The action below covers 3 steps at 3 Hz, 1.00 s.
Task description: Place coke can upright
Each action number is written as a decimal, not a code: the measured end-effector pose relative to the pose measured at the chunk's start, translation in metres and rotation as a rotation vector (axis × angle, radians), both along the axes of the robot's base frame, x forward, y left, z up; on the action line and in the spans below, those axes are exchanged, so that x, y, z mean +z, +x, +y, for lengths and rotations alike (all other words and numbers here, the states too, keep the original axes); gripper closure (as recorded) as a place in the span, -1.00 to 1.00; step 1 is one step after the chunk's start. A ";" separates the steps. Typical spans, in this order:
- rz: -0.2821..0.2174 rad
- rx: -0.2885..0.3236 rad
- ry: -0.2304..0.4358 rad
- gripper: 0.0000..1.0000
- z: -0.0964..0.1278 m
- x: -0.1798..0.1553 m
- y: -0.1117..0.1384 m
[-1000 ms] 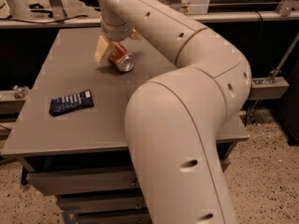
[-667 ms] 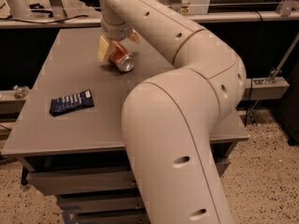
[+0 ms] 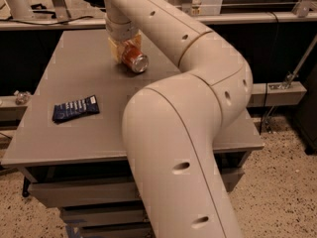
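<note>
Now, where the can is: the coke can [image 3: 132, 58] sits on the far part of the table [image 3: 74, 68], right under the wrist of the arm [image 3: 198, 58]. It is not upright; it is tipped over with one silver end turned toward us and a little to the right.
Gripper place: the gripper [image 3: 123, 47] is down at the can, and its pale yellow parts show just to the can's left and behind it.
Gripper grip: we cannot tell whether it is clamped on the can or only close around it, because the wrist hides the far side.
Weight: we judge it light, though we cannot say whether it is full or empty.
Stiffness: the thin metal wall would likely dent under a hard squeeze, while the rims at both ends are stiffer.
Surface: it is smooth and round, so probably slippery, and free to roll if let loose on its side.
Where to hold: we would take it across the middle of the red body, pressing on opposite sides and leaving the bottom end clear to meet the table.
Setting down: the base is narrow, so we would want it flat on the table before letting go.
Other things: a dark blue packet [image 3: 75, 108] lies near the left front, well apart from the can.
</note>
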State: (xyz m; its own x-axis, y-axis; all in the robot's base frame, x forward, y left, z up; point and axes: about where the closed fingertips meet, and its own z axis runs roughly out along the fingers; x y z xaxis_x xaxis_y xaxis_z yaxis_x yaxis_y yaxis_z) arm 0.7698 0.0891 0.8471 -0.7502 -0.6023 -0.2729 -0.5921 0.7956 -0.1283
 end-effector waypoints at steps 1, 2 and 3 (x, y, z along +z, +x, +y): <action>-0.034 0.027 0.055 0.76 0.013 0.019 -0.003; -0.100 0.061 0.168 1.00 0.036 0.050 -0.010; -0.189 0.073 0.317 1.00 0.066 0.082 -0.021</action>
